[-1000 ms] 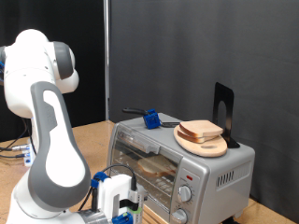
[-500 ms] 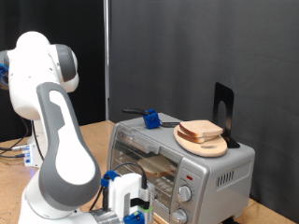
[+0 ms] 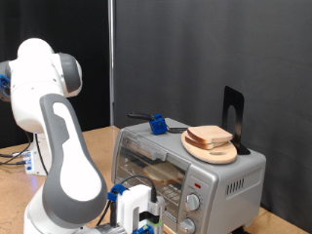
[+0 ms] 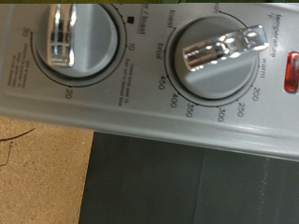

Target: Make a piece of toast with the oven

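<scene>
While my gripper (image 3: 143,220) hovers before the oven (image 3: 190,166), state unclear, one knob (image 4: 217,47) shows 200 to 450

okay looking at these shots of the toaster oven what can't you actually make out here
- Tool: exterior view, low before the oven; its fingers are too small to judge, and the wrist view shows none.
- Slice inside the oven: exterior view, blurred behind door glass.
- Knobs: wrist view, one cut by the edge; dial print partly unreadable.
</scene>
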`<act>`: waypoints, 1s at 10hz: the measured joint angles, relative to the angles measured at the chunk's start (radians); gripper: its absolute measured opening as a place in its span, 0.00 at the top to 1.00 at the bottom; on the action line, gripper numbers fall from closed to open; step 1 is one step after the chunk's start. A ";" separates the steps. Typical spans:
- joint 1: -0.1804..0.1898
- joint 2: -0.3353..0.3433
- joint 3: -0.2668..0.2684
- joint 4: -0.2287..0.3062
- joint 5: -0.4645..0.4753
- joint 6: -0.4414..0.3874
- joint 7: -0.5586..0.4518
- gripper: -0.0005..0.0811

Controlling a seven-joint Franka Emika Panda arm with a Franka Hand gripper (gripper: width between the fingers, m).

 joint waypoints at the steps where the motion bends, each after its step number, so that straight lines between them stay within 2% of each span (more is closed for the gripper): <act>1: 0.000 0.000 0.000 -0.001 0.010 0.000 0.008 0.16; 5: 0.003 0.010 0.001 -0.004 0.028 0.000 0.032 0.16; 10: 0.022 0.016 0.024 -0.024 0.051 0.034 -0.021 0.16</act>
